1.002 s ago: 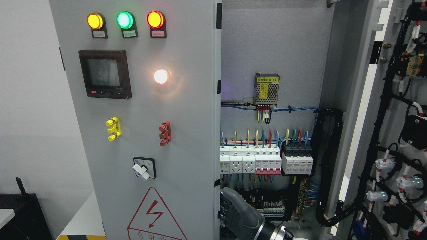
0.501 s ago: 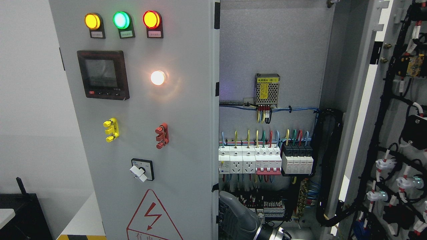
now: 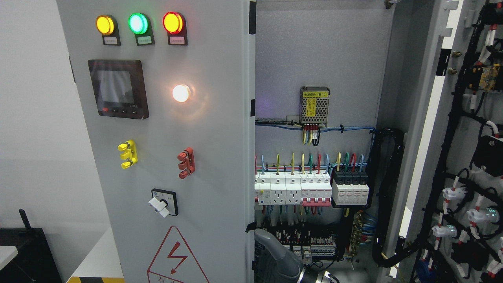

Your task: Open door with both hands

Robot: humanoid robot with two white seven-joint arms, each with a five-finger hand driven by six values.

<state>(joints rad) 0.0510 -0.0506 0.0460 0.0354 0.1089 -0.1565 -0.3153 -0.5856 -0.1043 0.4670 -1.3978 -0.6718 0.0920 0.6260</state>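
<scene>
One grey robot hand [image 3: 275, 255] rises from the bottom edge, wrist low, fingers unclear.

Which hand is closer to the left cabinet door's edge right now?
Right. The right hand sits at the free edge of the left door, low down, its arm entering from bottom right. The left hand is out of view.

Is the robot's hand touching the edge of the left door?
Cannot tell. In the head view the hand sits right beside the left door edge, which hides any contact.
</scene>
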